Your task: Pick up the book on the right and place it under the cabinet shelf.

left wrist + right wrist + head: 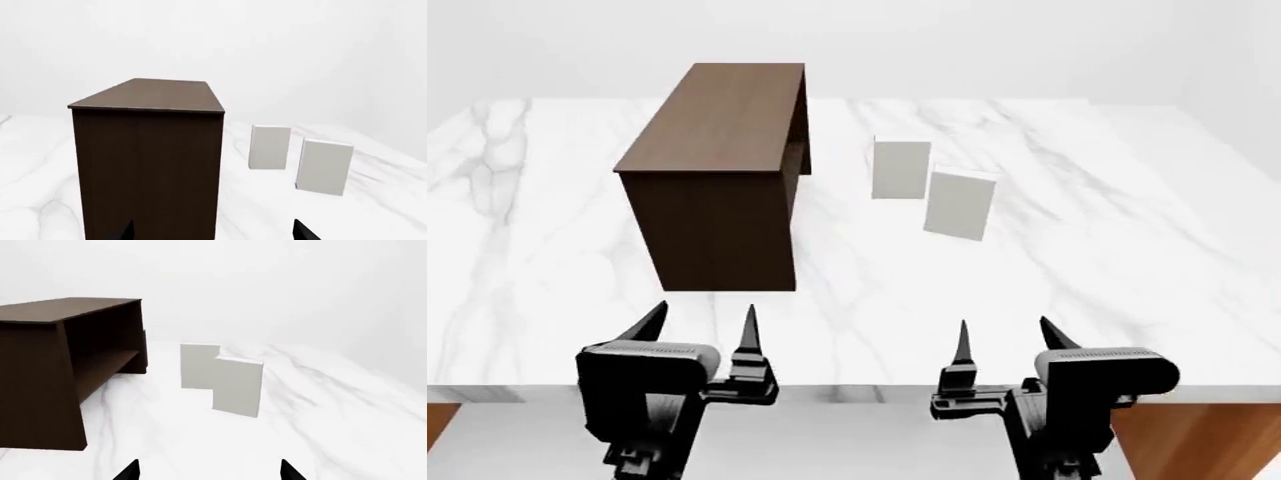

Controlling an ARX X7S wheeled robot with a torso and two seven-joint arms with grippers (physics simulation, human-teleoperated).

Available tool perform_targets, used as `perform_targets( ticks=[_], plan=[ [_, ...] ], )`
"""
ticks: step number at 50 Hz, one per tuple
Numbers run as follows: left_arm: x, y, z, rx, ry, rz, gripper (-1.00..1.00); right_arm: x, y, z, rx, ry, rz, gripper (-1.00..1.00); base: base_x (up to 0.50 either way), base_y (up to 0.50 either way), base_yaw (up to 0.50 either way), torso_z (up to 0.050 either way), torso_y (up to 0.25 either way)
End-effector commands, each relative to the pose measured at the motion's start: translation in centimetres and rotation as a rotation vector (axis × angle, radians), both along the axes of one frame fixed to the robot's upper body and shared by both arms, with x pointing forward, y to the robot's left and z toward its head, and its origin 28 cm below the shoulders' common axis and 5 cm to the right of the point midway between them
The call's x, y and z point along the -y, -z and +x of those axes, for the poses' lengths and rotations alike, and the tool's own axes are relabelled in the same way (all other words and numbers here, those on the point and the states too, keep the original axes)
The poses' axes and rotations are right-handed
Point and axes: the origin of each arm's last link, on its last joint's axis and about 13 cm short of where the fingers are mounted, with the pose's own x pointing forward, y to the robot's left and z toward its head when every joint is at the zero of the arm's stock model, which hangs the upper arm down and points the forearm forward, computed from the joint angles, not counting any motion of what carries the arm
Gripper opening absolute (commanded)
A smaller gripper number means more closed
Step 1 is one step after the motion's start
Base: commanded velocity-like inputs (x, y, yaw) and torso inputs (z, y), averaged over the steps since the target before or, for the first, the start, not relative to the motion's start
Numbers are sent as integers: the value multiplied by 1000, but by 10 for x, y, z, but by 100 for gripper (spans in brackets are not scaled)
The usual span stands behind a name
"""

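you are at the start: nothing is picked up yet. the thin pale grey-white rectangular book (958,206) stands upright on the white marbled surface (1121,240), to the right of the long dark brown wood-grain cabinet shelf (721,170), just beside and nearer you than its twin book (901,170). your right gripper (1004,342) and left gripper (701,322) hang with fingers spread and empty. next, reach the right gripper forward to the nearer book.
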Motion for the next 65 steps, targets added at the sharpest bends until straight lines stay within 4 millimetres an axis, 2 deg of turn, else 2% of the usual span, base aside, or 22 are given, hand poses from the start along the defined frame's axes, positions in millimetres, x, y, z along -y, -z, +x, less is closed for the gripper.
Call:
perform_targets(
  ticks=[1, 7, 13, 20, 30, 37, 46, 55, 65],
  plan=[
    [-3, -59, -8, 98, 116, 23, 100, -4, -55, 2, 29, -70, -37, 100, 0, 0, 0, 0, 0],
    [-4, -90, -10, 128, 209, 61, 100, -3, -90, 15, 60, -95, -64, 100, 0, 0, 0, 0, 0],
    [-12, -119, -3, 139, 228, 49, 100, 2, -122, 26, 100, -107, -58, 100, 34, 0, 0, 0, 0],
    [-25, -151, 6, 122, 219, 53, 100, 18, -157, 27, 128, -106, -69, 100, 133, 0, 0, 0, 0],
    [-40, -190, 13, 121, 167, 106, 100, 36, -196, 31, 145, -100, -86, 100, 240, 0, 0, 0, 0],
    [-44, -207, 20, 124, 152, 126, 100, 31, -212, 54, 146, -107, -94, 100, 296, 6, 0, 0, 0],
    [-45, -225, 25, 126, 152, 137, 100, 26, -227, 70, 158, -120, -106, 100, 309, 43, 0, 0, 0],
    [-43, -238, 27, 133, 172, 194, 100, 31, -238, 71, 163, -125, -114, 100, 309, 122, 0, 0, 0],
    [-42, -248, 16, 145, 166, 197, 100, 35, -243, 72, 169, -115, -110, 100, 286, 130, 0, 0, 2]
  ],
)
